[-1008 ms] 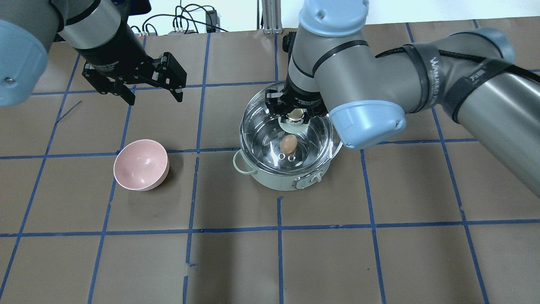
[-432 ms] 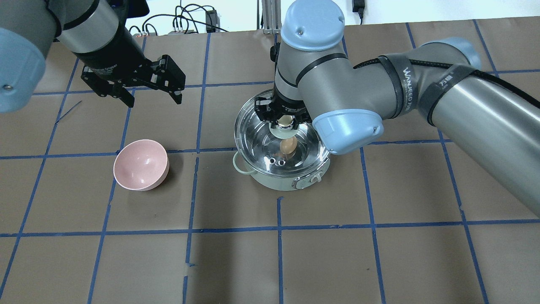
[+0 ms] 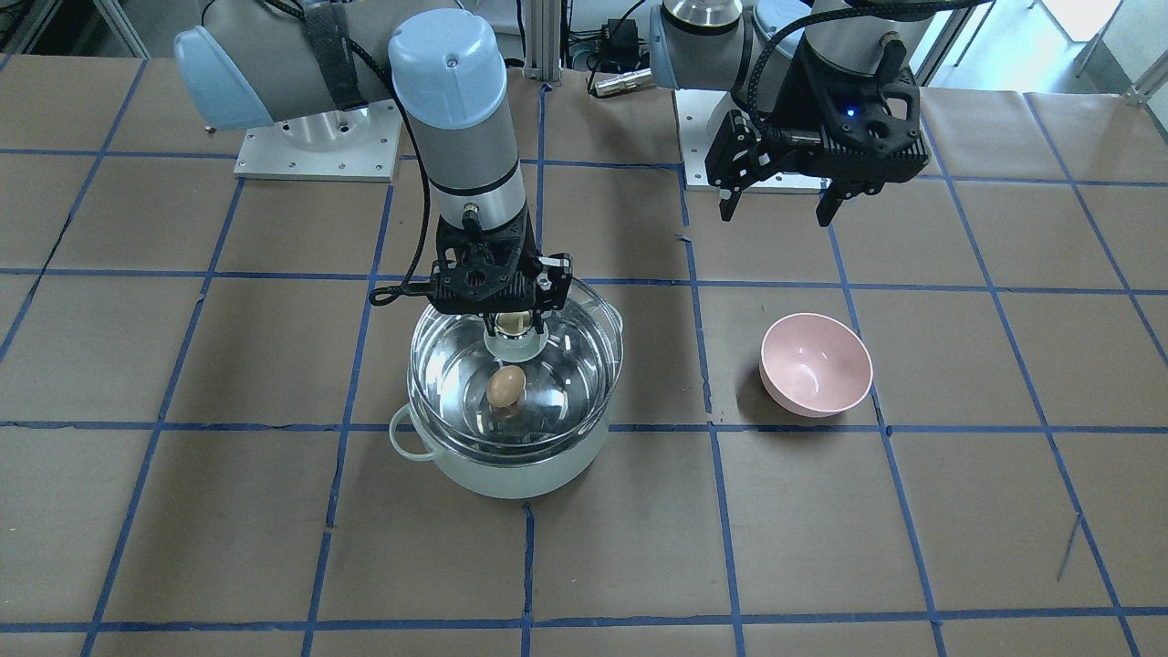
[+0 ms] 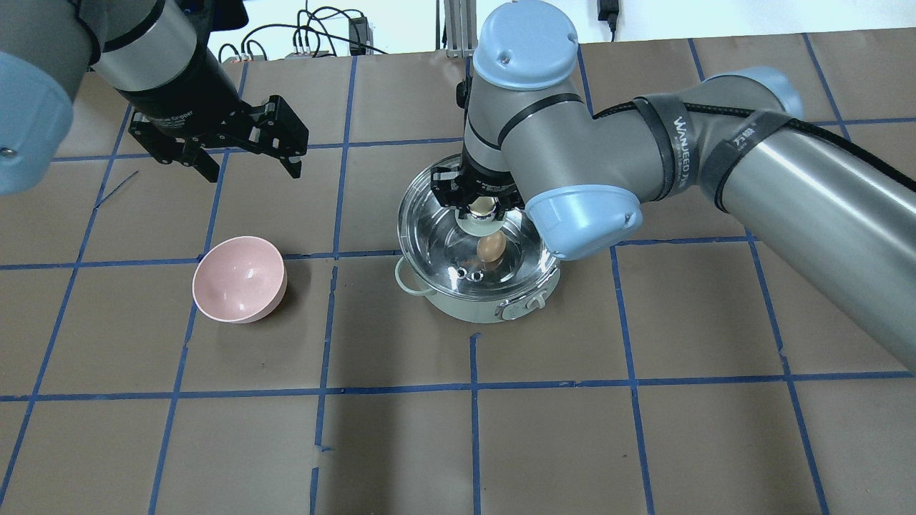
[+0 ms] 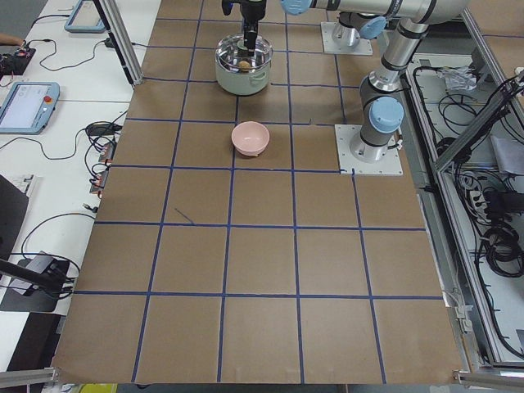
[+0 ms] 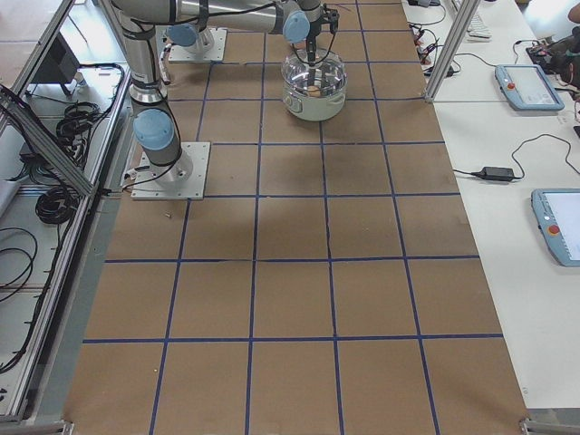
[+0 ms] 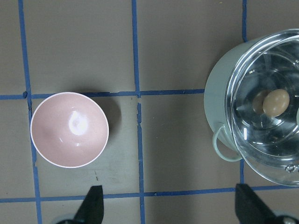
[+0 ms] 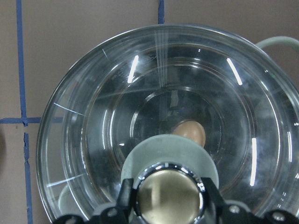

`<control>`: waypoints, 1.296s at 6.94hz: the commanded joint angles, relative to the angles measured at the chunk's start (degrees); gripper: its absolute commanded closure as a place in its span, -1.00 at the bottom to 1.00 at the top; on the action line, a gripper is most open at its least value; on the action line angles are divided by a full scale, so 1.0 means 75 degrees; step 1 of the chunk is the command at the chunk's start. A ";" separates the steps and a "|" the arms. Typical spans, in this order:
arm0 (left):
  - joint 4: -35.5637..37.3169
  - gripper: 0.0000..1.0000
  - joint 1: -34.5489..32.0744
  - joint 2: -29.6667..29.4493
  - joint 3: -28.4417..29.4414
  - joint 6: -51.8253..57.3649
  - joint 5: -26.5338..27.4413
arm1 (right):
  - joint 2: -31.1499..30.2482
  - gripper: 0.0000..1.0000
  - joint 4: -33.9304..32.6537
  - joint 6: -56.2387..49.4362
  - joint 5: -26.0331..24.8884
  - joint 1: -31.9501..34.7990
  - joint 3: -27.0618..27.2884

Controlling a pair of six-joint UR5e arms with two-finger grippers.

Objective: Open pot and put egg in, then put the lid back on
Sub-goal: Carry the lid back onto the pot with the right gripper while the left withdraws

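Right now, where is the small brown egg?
In the overhead view, the small tan-brown egg lies inside the mint-green pot, right of the pink bowl, under the clear glass lid.

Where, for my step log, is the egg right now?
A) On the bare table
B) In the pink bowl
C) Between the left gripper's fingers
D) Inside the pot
D: the egg lies on the steel floor of the pot, seen through the glass lid that the right gripper grips by its knob. The pink bowl and the open left gripper hold nothing.
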 commanded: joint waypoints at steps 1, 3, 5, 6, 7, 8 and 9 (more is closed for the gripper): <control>0.0006 -1.00 -0.0002 0.0005 -0.0012 -0.0018 0.0028 | 0.0087 0.50 -0.0162 -0.0028 0.0000 -0.0005 0.0007; 0.0029 -1.00 -0.0002 -0.0007 -0.0012 -0.0018 0.0004 | 0.0087 0.50 -0.0162 -0.0121 -0.0011 -0.0017 0.0007; 0.0029 -1.00 -0.0002 -0.0007 -0.0001 -0.0006 0.0004 | 0.0087 0.40 -0.0162 -0.0319 -0.0011 -0.0052 0.0019; 0.0029 -1.00 -0.0002 -0.0007 -0.0001 -0.0006 -0.0007 | 0.0087 0.30 -0.0174 -0.0321 -0.0011 -0.0052 0.0042; 0.0029 -1.00 -0.0002 0.0005 -0.0001 -0.0006 -0.0007 | 0.0087 0.22 -0.0174 -0.0309 -0.0011 -0.0052 0.0042; 0.0029 -1.00 -0.0002 0.0005 -0.0001 -0.0006 -0.0007 | 0.0087 0.05 -0.0185 -0.0332 -0.0011 -0.0052 0.0042; 0.0029 -1.00 -0.0002 0.0005 -0.0001 -0.0006 -0.0042 | 0.0098 -0.18 -0.0232 -0.0333 -0.0011 -0.0052 0.0042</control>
